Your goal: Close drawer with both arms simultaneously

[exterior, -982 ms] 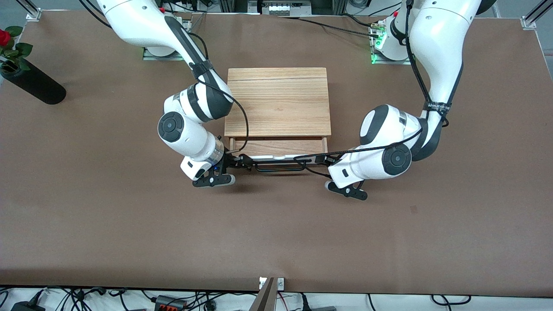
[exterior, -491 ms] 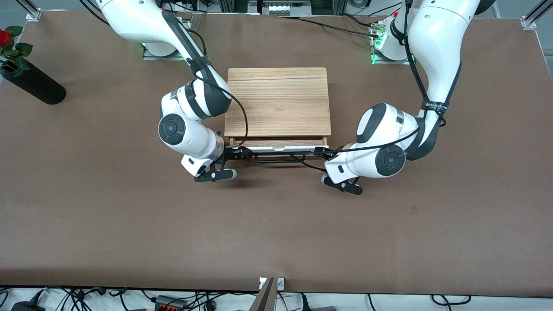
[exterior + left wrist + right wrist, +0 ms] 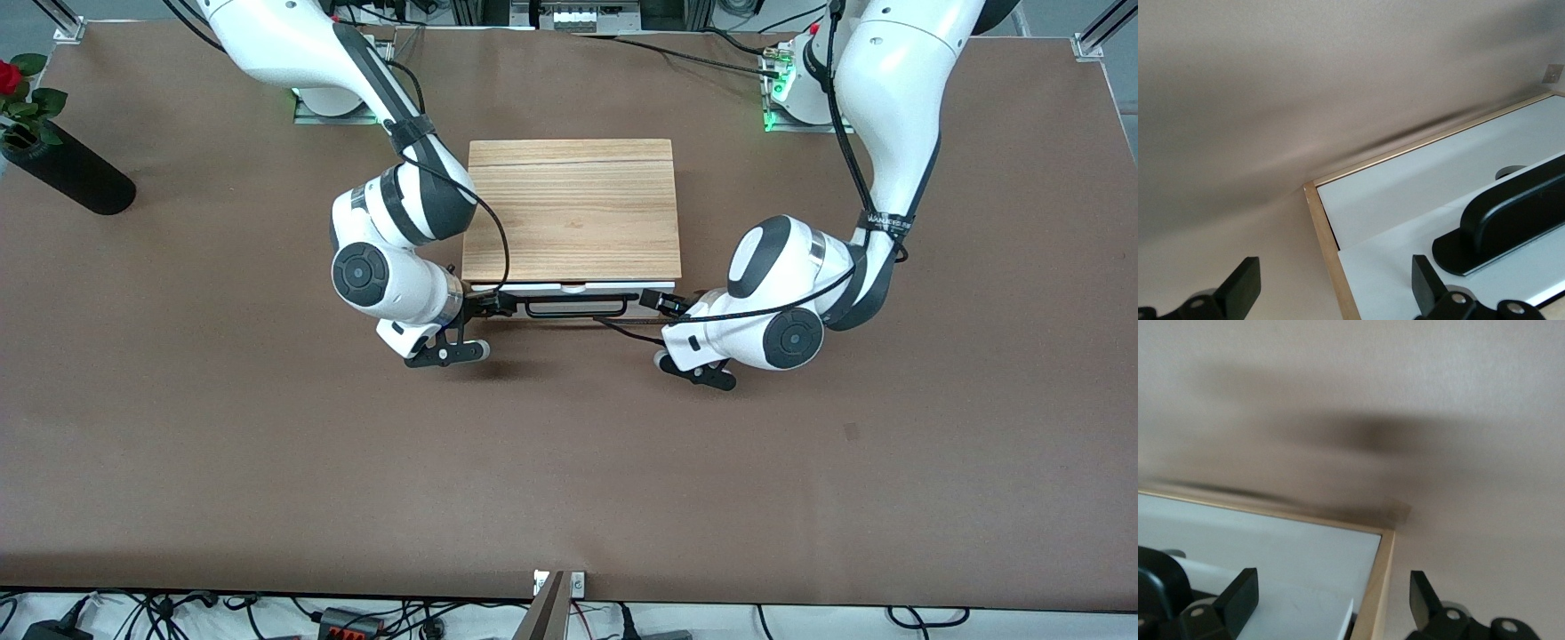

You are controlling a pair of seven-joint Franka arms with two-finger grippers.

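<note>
The front view shows the cabinet (image 3: 572, 209) at mid-bench between the 2 arm bases, its drawer (image 3: 569, 289) pushed almost fully in, with only the white panel and black handle (image 3: 573, 308) showing along the cabinet's front edge. The right hand (image 3: 487, 305) sits at the drawer's corner toward the right arm's end, the left hand (image 3: 662, 302) at the corner toward the left arm's end.

The wrist views show the fingers: the left hand (image 3: 1331, 290) is spread wide, straddling the cabinet's wooden side edge (image 3: 1327, 247), one finger (image 3: 1426, 283) over the white panel beside the handle (image 3: 1511, 217). The right hand (image 3: 1331, 600) is equally wide across its own corner.

The bench (image 3: 569, 462) is brown and matte. A black vase (image 3: 67, 173) with a red rose lies well apart from the cabinet, toward the right arm's end. A strap on the left arm bears writing too small to read.
</note>
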